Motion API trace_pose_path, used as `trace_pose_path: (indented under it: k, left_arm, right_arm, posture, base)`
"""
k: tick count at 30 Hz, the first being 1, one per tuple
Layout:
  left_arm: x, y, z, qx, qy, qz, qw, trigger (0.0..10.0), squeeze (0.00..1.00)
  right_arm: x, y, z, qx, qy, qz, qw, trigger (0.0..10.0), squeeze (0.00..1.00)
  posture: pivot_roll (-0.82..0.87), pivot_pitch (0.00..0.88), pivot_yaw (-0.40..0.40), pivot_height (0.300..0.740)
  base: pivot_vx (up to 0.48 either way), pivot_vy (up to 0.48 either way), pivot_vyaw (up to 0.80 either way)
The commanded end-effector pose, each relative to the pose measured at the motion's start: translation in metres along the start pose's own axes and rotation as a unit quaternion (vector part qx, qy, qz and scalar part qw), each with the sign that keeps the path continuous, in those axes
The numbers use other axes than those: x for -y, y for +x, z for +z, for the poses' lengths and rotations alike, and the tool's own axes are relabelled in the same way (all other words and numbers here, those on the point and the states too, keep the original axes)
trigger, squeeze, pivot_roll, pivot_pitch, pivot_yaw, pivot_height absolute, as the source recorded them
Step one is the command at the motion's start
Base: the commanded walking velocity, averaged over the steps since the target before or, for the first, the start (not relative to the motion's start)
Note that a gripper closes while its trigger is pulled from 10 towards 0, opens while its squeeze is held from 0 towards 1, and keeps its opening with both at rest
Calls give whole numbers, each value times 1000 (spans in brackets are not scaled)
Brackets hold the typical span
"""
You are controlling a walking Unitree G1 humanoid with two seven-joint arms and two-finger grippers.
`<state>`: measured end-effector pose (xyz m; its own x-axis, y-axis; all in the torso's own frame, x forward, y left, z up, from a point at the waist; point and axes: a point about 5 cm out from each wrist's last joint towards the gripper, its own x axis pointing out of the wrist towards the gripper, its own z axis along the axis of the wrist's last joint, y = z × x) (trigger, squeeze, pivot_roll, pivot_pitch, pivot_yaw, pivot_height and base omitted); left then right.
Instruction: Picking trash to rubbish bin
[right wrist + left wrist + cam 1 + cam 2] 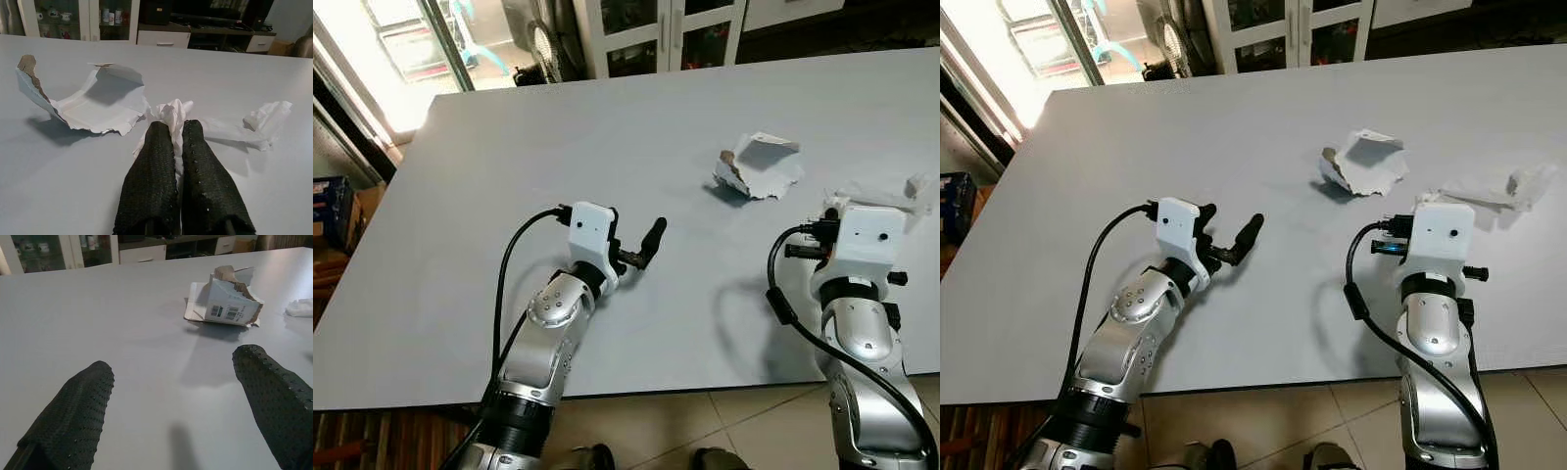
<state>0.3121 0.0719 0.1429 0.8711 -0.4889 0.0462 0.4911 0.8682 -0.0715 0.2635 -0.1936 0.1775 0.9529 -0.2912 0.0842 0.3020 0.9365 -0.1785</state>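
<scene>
The right gripper (177, 147) is pinched tight on a crumpled white tissue (172, 111) near the desk's (558, 147) right edge, so I'd lift it straight up before swinging toward the bin. The left gripper (176, 401) hovers spread wide and empty, facing the torn cardboard box (759, 166), probably the next pickup.

Torn white cardboard box (759, 166): ripped open, brown torn edges, barcode label on side, lying on grey table, far-centre right. Crumpled white tissue (172, 113): long twisted strip just beside box, near end pinched between black fingers, far end (268, 117) bunched, resting on table.
</scene>
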Motion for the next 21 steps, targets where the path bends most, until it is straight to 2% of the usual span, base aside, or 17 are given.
trace_pose_path:
  k: [1,5,9,21]
  left_arm:
    - [1,-1,-1,-6,5,-8,1000,10000,0]
    - [1,-1,1,3,16,-15,1000,10000,0]
    - [1,-1,1,2,14,-15,1000,10000,0]
    - [1,-2,0,-1,15,-19,1000,10000,0]
  right_arm:
    - [-2,-2,1,1,3,5,1000,10000,0]
    - [-3,0,2,1,5,8,1000,10000,0]
    - [-4,0,1,1,6,8,1000,10000,0]
    - [-5,-1,-2,-6,9,7,1000,10000,0]
  posture:
    - [-183,122,98,740]
    - [-177,117,98,740]
    - [-175,117,100,740]
    - [-174,120,106,740]
  base:
    - [0,0,0]
    - [0,0,0]
    - [0,-304,0]
    - [0,-432,0]
